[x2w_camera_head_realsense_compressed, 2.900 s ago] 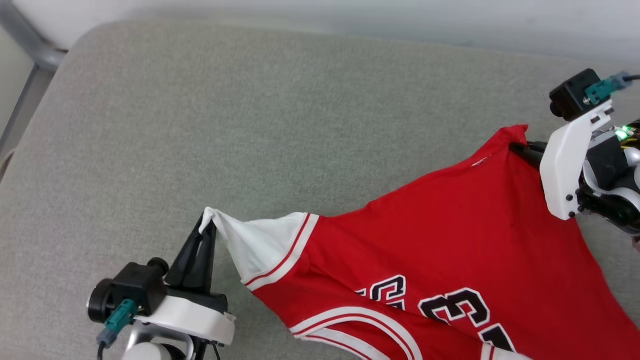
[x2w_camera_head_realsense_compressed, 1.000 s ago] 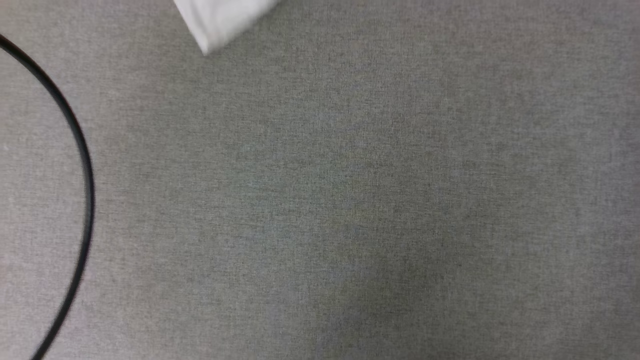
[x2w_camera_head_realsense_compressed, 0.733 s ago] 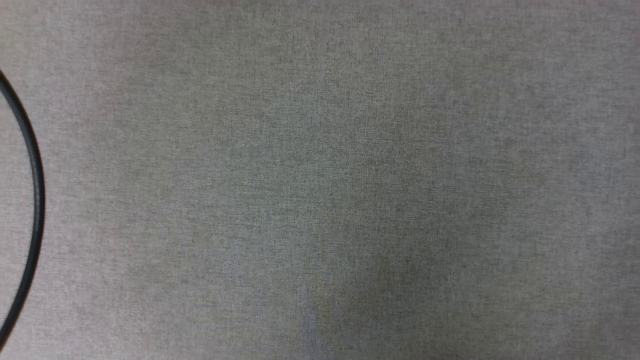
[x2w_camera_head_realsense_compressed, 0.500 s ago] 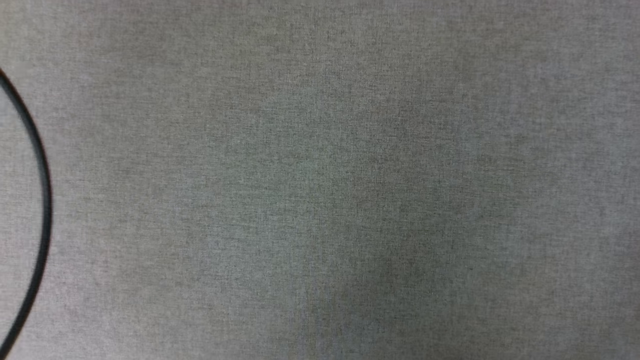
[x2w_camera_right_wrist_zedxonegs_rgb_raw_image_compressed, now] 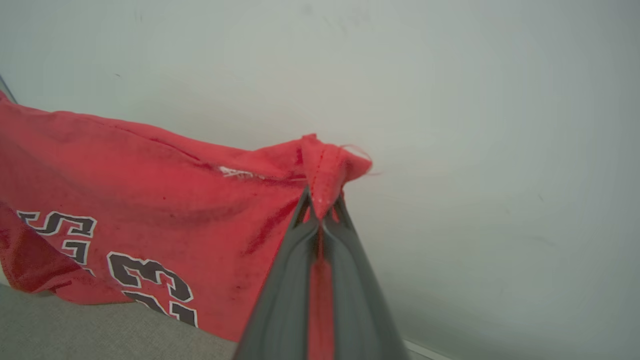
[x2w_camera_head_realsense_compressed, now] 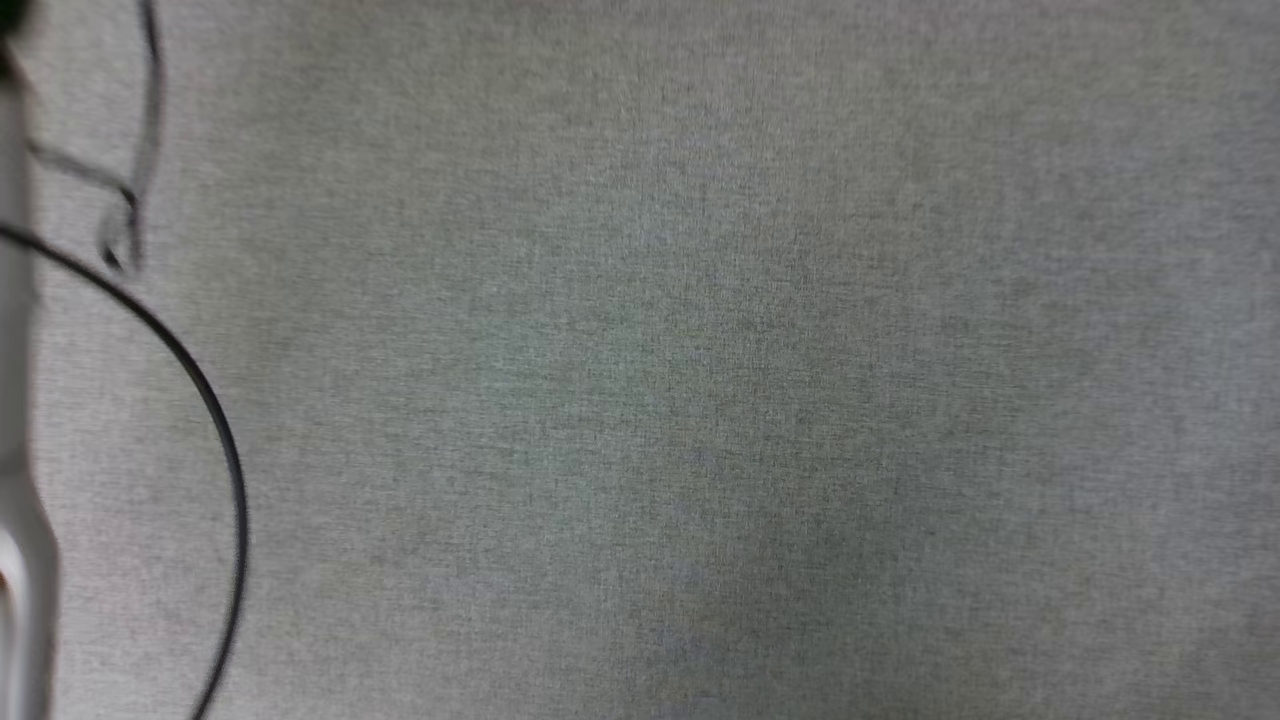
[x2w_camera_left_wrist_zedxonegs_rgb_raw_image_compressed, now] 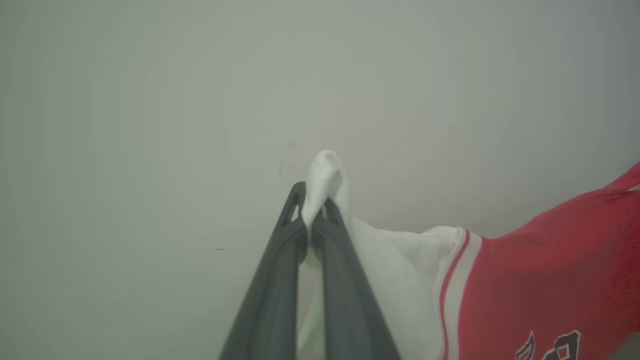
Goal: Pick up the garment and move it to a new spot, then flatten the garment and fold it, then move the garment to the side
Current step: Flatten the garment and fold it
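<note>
Head camera's swung round since a few seconds back, and it's now looking down on grey cushion. Compared with half a second ago, a blurry pale strip has come in along the left edge, and I can't tell what it is. A thin dark wire has turned up in the top left corner too. The black cable now loops further into the shot than it did. Over on the left wrist camera, the left gripper has its two dark fingers pinched together on the tip of the white sleeve, with a little nub of cloth poking out past the tips. From there the jersey runs off to the right, past the red-and-white striped trim and into the red body, with a pale wall behind it. On the right wrist camera the right gripper is clamped on a bunched red corner, some red cloth showing between the fingers lower down. The rest of the cloth spreads away from that grip, with the black "23" visible. Its bottom edge hangs by the cushion, and I can't tell whether it's touching.
</note>
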Motion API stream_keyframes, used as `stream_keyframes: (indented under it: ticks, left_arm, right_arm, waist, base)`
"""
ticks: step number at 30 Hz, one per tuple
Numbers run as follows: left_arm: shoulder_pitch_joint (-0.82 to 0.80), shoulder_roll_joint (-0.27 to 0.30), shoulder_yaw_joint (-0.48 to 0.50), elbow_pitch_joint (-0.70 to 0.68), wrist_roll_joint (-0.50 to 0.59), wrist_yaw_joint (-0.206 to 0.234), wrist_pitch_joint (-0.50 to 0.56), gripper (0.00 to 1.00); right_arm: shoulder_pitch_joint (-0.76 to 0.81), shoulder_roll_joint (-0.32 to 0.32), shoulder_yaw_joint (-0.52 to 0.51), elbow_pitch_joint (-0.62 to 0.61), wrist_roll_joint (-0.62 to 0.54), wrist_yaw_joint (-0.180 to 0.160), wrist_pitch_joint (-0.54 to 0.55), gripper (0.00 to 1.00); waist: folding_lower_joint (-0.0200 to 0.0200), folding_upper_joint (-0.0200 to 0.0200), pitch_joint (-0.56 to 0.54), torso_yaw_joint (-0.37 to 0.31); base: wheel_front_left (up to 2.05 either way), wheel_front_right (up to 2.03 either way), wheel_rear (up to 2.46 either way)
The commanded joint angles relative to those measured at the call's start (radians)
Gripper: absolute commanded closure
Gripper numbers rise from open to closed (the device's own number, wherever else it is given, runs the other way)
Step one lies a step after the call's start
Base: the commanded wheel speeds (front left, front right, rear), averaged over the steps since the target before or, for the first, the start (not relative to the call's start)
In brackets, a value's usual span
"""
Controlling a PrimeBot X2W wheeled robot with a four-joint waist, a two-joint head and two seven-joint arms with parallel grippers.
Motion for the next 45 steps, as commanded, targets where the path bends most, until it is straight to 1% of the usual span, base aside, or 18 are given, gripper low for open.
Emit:
stream_keyframes:
  ticks: [1, 6, 10, 13, 15, 18, 21, 25, 29, 31, 38, 45]
  left_arm:
    - [0.044, -0.001, -0.002, -0.019, -0.004, 0.006, -0.008, 1.00]
    - [0.263, 0.005, 0.011, -0.126, -0.011, 0.041, -0.012, 1.00]
    - [0.440, 0.009, 0.011, -0.219, -0.015, 0.068, -0.013, 1.00]
    - [0.567, 0.009, -0.009, -0.287, -0.020, 0.085, -0.004, 1.00]
    - [0.648, 0.007, -0.010, -0.337, -0.027, 0.107, 0.003, 1.00]
    - [0.769, 0.002, -0.023, -0.391, -0.035, 0.134, 0.016, 1.00]
    - [0.886, -0.001, -0.029, -0.429, -0.048, 0.162, 0.021, 1.00]
    - [1.031, -0.016, -0.045, -0.444, -0.077, 0.188, 0.025, 1.00]
    - [1.143, -0.024, -0.066, -0.431, -0.090, 0.205, 0.029, 1.00]
    - [1.203, -0.026, -0.061, -0.423, -0.105, 0.213, 0.026, 1.00]
    - [1.376, -0.043, -0.065, -0.412, -0.171, 0.217, 0.018, 1.00]
    - [1.520, -0.044, -0.080, -0.416, -0.232, 0.215, 0.053, 1.00]
  right_arm:
    - [0.036, -0.012, 0.006, -0.012, 0.010, -0.001, -0.007, 1.00]
    - [0.201, -0.037, 0.040, -0.077, 0.043, -0.001, -0.019, 1.00]
    - [0.353, -0.063, 0.044, -0.149, 0.061, -0.001, -0.013, 1.00]
    - [0.461, -0.089, 0.027, -0.203, 0.067, -0.001, -0.008, 1.00]
    - [0.541, -0.100, 0.015, -0.234, 0.068, -0.001, -0.001, 1.00]
    - [0.654, -0.104, -0.012, -0.269, 0.067, -0.001, 0.008, 1.00]
    - [0.760, -0.091, -0.038, -0.290, 0.062, -0.001, 0.018, 1.00]
    - [0.895, -0.074, -0.059, -0.309, 0.058, -0.001, 0.033, 1.00]
    - [1.022, -0.054, -0.071, -0.323, 0.056, -0.001, 0.047, 1.00]
    - [1.079, -0.044, -0.082, -0.329, 0.054, -0.001, 0.050, 1.00]
    - [1.251, -0.015, -0.123, -0.346, 0.053, -0.001, 0.072, 1.00]
    - [1.392, -0.002, -0.158, -0.372, 0.053, -0.001, 0.096, 1.00]
  waist:
    - [-0.0001, 0.0000, -0.022, 0.003]
    - [-0.0001, 0.0000, -0.080, 0.001]
    - [-0.0001, 0.0000, -0.132, 0.003]
    - [-0.0001, 0.0000, -0.172, 0.012]
    - [-0.0001, 0.0000, -0.197, 0.017]
    - [-0.0001, 0.0000, -0.241, 0.017]
    - [-0.0001, 0.0000, -0.285, 0.015]
    - [-0.0001, 0.0000, -0.349, 0.016]
    - [-0.0001, 0.0000, -0.408, 0.019]
    - [-0.0001, 0.0000, -0.438, 0.016]
    - [-0.0001, 0.0000, -0.520, 0.007]
    - [-0.0001, 0.0000, -0.585, 0.003]
  base:
    - [0.00, 0.00, 0.00]
    - [0.00, 0.00, 0.00]
    - [0.00, 0.00, 0.00]
    - [0.00, 0.00, 0.00]
    - [0.00, 0.00, 0.00]
    - [0.00, 0.00, 0.00]
    - [0.00, 0.00, 0.00]
    - [0.00, 0.00, 0.00]
    - [0.00, 0.00, 0.00]
    - [0.00, 0.00, 0.00]
    - [0.00, 0.00, 0.00]
    - [0.00, 0.00, 0.00]
